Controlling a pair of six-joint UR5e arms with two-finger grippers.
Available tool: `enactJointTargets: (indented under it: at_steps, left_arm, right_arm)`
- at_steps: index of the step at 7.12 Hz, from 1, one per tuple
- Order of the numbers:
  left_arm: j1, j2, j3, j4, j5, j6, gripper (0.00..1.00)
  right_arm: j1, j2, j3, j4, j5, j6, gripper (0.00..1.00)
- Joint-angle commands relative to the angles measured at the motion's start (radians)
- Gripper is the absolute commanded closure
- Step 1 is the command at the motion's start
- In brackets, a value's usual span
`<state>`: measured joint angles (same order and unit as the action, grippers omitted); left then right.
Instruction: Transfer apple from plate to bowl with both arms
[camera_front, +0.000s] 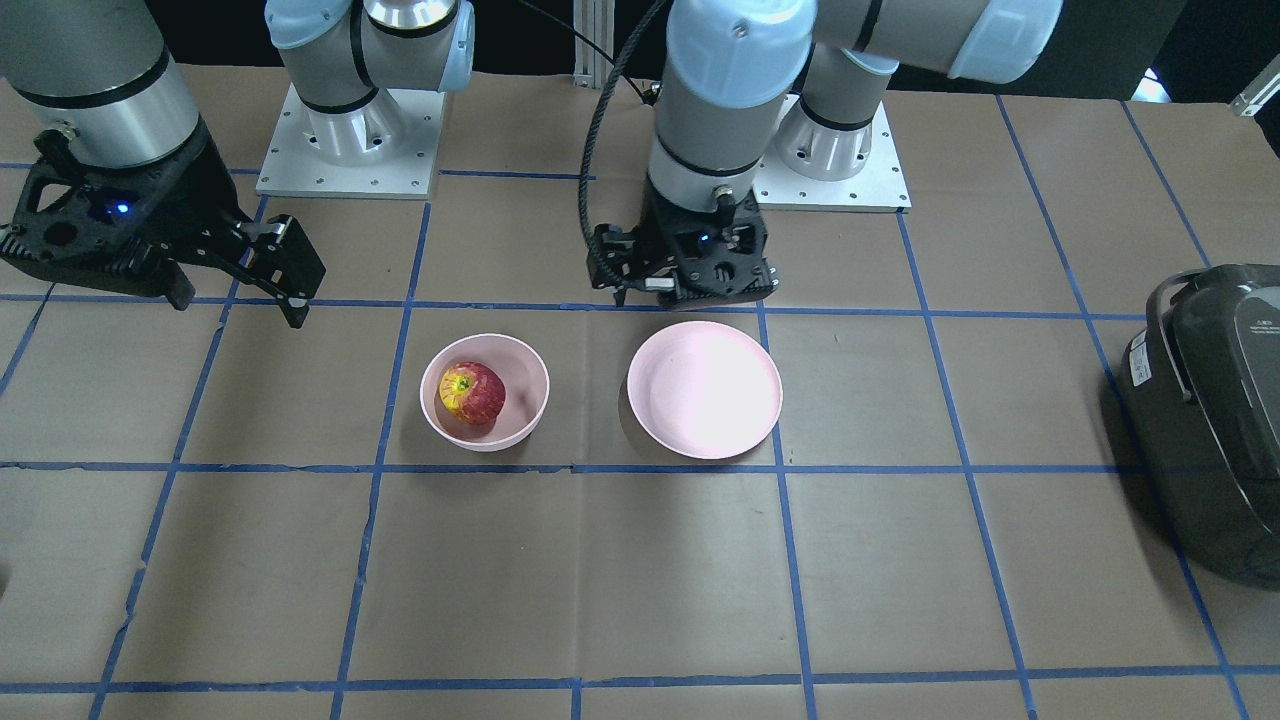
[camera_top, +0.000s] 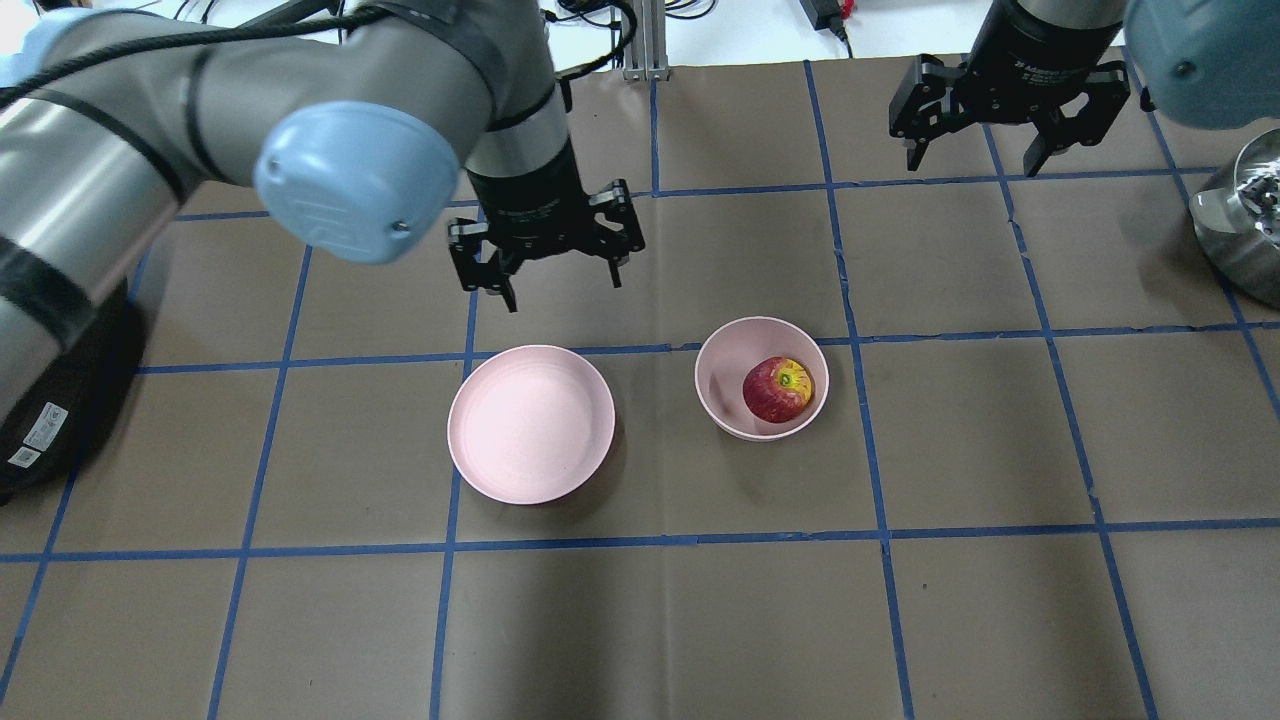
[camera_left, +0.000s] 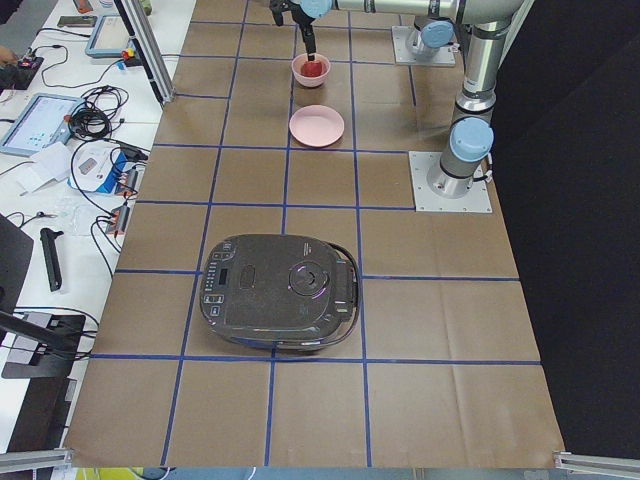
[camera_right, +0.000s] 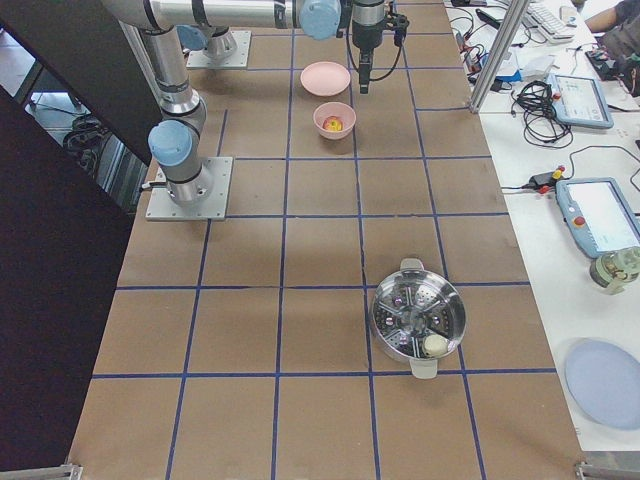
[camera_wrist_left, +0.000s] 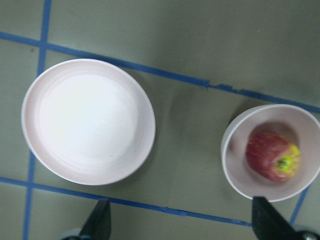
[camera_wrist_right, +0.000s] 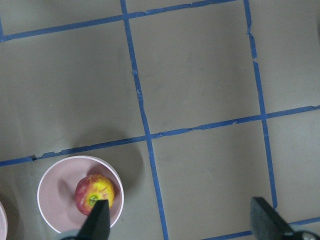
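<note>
**A:** How does the left tool (camera_top: 560, 285) stand?

**B:** Its jaws are spread wide with nothing between them. It hangs well above the surface (camera_top: 700, 620), clear of the plate (camera_top: 530, 425). Its wrist view looks down on plate and bowl (camera_top: 712, 352) together, with one dark fingertip (camera_wrist_left: 97, 220) at each side of the lower edge.

**A:** And the right tool (camera_top: 975, 160)?

**B:** It is open too and holds nothing. It is raised and stands well apart from the bowl, out to the robot's right. Its own view catches the bowl only in the lower left corner.

**A:** Where is the apple (camera_top: 780, 388)?

**B:** It lies in the bowl, with its yellow stem dimple turned upward, and neither tool touches it. The plate lies bare just beside the bowl, with a strip of brown surface between them.

**A:** What is farther out?

**B:** Blue tape lines (camera_top: 870, 450) cross the surface in a grid. A dark rice cooker (camera_left: 280, 290) sits toward the robot's left end. A steel steamer pot (camera_right: 418, 320) sits toward the right end.
</note>
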<state>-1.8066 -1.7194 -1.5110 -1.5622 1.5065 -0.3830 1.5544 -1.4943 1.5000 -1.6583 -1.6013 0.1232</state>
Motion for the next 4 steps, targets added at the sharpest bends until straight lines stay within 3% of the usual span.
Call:
enactJointTargets:
  at_steps: [1,4]
  left_arm:
    - [0.136,0.101,-0.018,-0.059,0.072,0.299,0.0]
    - [0.177,0.052,0.046,-0.07,0.067,0.369,0.0]
  right_arm:
    - [0.051,0.0,0.0,-0.001,0.001,0.053,0.0]
    - [0.062,0.011,0.002,-0.002,0.001,0.036,0.0]
